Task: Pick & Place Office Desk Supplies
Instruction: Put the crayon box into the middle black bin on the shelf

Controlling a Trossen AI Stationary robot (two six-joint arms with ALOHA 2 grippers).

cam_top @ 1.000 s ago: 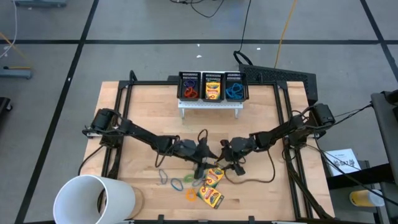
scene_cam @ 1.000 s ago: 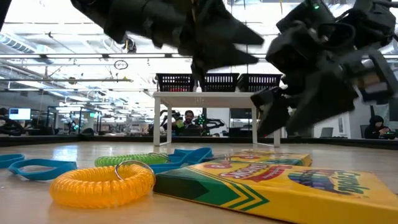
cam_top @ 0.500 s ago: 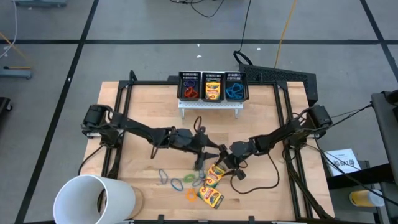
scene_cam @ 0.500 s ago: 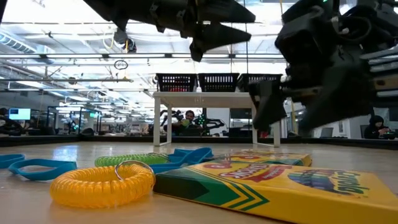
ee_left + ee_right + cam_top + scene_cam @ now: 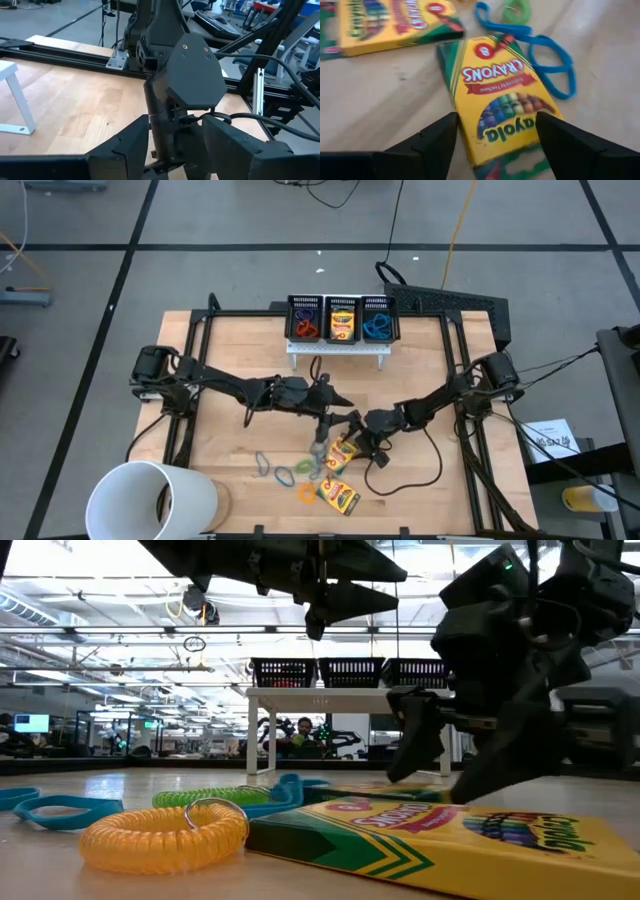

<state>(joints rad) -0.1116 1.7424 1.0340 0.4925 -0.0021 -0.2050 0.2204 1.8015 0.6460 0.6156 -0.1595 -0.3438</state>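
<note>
High view: both arms reach in from the worktop's side edges and meet near its middle. Left claw is stretched toward centre and raised; right claw angles down toward the near crayon box, just over its end. A second crayon box lies closer to the front edge, with loose bands beside both: a green loop, an orange loop, a blue band. Three black mesh bins sit on a white stand at the back, and a large white cup lies at the front left corner. Low view adds height: left claw hangs well above the worktop with nothing between its fingers, which look parted, though how wide I cannot tell; right claw is low, fingers spread, tips near the box but contact not clear. An orange coil band and the front crayon box fill the foreground. Right wrist view alone shows the near box lying flat between the spread right fingers, not gripped, with a blue band touching its side. Left wrist view shows the other arm's housing beyond its own parted fingers.
</note>
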